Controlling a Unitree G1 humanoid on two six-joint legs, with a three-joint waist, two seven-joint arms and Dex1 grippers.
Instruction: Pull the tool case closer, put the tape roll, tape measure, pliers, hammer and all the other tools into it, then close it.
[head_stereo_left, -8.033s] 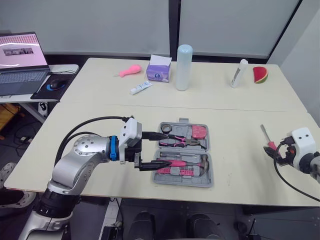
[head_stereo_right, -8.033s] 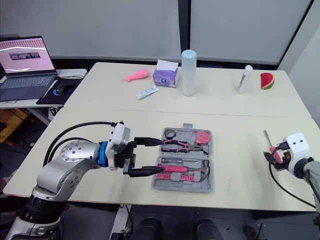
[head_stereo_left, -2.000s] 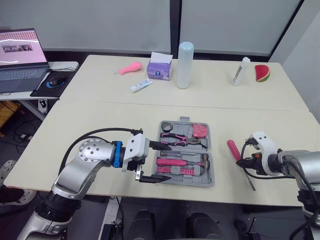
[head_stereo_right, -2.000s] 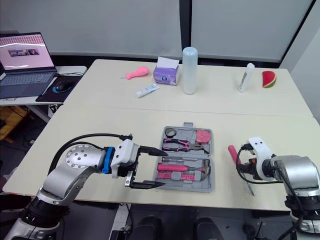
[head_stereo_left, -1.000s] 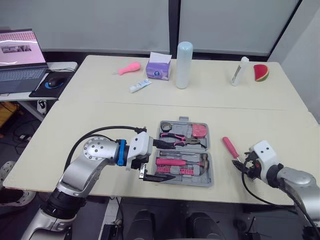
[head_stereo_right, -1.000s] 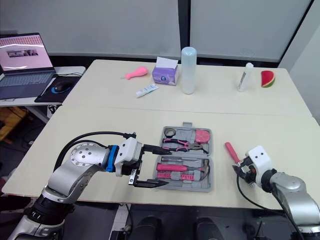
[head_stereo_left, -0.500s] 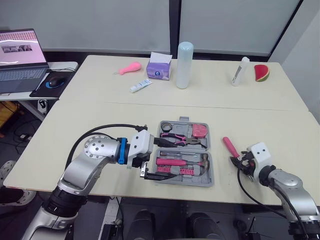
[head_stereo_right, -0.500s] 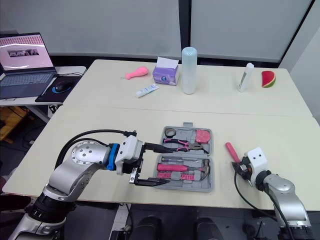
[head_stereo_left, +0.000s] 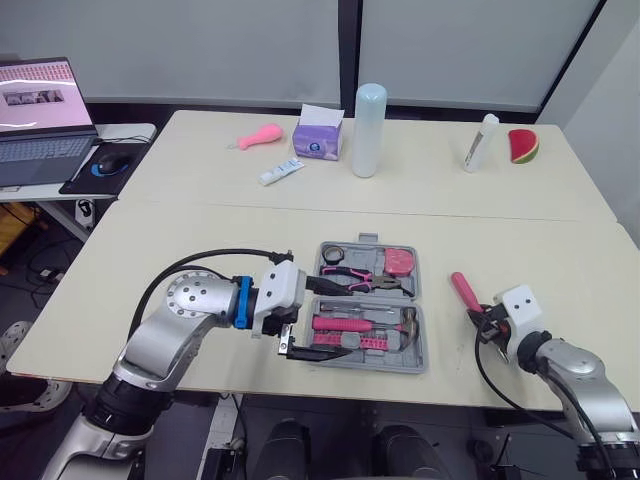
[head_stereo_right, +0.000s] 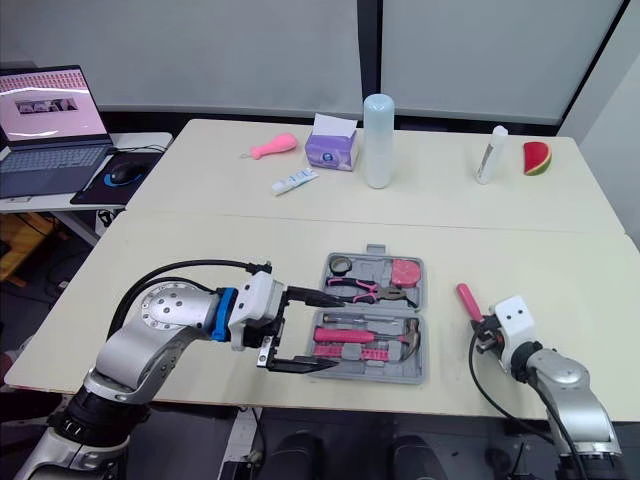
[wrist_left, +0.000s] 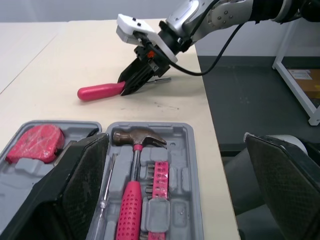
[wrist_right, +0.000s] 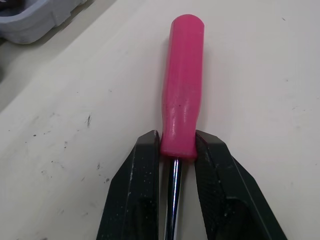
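One pale table (head_stereo_left: 200, 230) carries the tools. Near its front edge lies the grey tool case (head_stereo_left: 420, 345), open flat with its lid swung away from the robot. Well beyond the case's far side stands a tall white bottle (head_stereo_left: 368, 132), with a purple tissue box (head_stereo_left: 320, 140) beside it.

At the case's left end sits the left gripper (head_stereo_right: 332, 331). Its jaws are spread wide with nothing between them: one finger reaches over the far half and the other runs along the near edge. Whether either finger touches the case cannot be told.

To the right of the case, apart from it, the right gripper (wrist_right: 176, 145) is clenched on a pink-handled screwdriver (wrist_right: 184, 75). It pinches the handle where the metal shaft begins. The handle lies on the table, its free end angled toward the case's far right corner.

Inside the case, a hammer (wrist_left: 132, 165) fills the near half, its head toward the right end, and a pink bit rack (wrist_left: 160, 180) lies alongside. The far half holds the pliers (head_stereo_left: 362, 282) in the middle. A red tape measure (wrist_left: 32, 145) fills its right corner, and a small tape roll (head_stereo_left: 332, 256) its left corner.
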